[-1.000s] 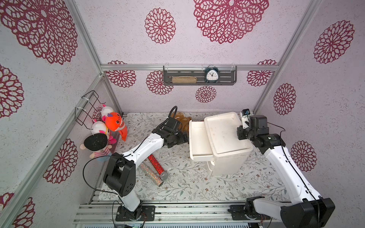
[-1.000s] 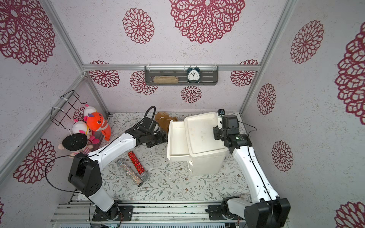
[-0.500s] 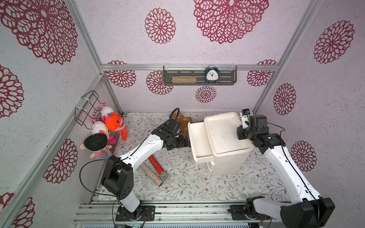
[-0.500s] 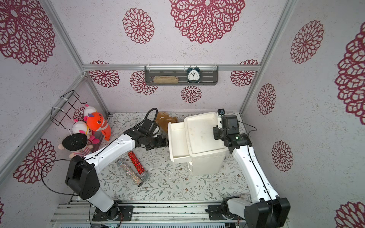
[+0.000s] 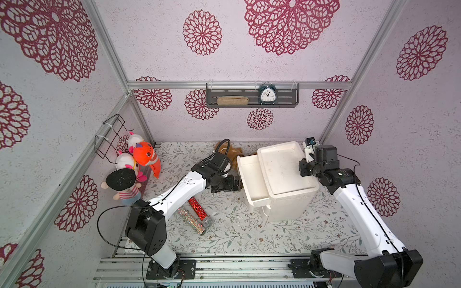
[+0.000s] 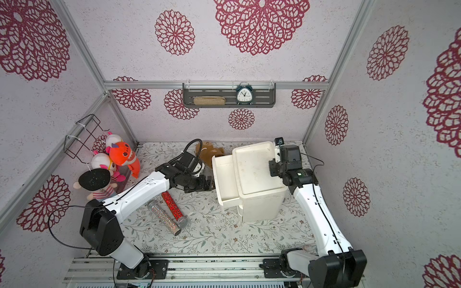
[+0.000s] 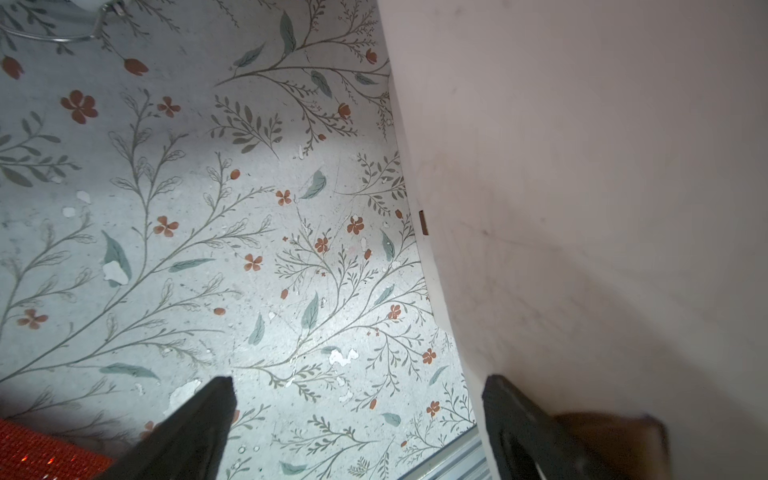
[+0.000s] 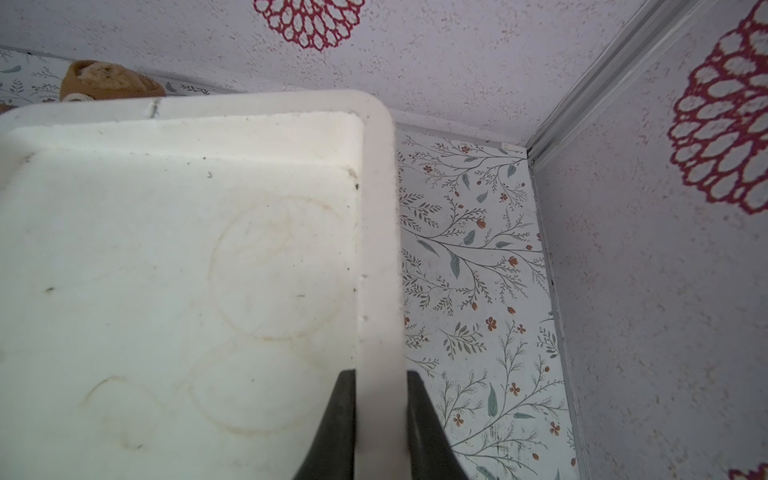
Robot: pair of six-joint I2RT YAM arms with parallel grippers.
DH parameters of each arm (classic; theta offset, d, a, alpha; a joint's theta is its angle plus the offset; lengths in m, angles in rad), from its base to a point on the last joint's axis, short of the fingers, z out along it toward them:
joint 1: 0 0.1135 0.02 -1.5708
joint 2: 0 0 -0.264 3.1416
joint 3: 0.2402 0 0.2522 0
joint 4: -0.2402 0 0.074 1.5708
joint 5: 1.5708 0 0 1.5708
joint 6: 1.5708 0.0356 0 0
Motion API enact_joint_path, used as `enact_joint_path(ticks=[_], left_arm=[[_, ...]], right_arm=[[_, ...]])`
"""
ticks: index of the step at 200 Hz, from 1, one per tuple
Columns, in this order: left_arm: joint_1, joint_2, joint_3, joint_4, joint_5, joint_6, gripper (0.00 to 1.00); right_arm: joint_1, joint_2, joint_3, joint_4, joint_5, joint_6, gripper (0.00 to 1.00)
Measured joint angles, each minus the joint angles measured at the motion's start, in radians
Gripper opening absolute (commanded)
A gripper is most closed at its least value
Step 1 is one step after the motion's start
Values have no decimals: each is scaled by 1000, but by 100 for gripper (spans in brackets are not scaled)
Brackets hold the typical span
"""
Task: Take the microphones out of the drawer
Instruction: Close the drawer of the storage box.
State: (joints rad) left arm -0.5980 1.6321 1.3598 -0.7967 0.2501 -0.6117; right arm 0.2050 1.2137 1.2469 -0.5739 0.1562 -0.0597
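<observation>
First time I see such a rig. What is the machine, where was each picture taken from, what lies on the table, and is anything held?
The machine is a left arm and a right arm, both white, at a flowered table. Both top views look down from one overhead camera pair; each wrist view looks past its own arm's gripper. The right gripper is shut on the top rim of a white cabinet. The left gripper is open and empty, beside the open drawer, whose visible part looks bare. On the table lie a red microphone and a silver glitter tube; plush toys sit by the wall.
</observation>
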Motion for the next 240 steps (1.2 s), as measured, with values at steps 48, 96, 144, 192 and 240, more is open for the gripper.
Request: enact_joint_path(ticks=[48,96,144,192,240], left_arm=[[-14,60,77,-15,28,18,97],[-34,111,127,-2,56,22,97],[-51,171,191,16,95,29,97],[-70,227,251,38,139,34,97],[-72,254,280,48,152,35,97]], right_arm=[[0,0,0,0,-1,0,0],[0,-1,0,0,-4,0,0],[0,0,0,0,-3,1,0],[0,4,5,-5,-1,6,0],[0,14,8,-7,3,23,0]])
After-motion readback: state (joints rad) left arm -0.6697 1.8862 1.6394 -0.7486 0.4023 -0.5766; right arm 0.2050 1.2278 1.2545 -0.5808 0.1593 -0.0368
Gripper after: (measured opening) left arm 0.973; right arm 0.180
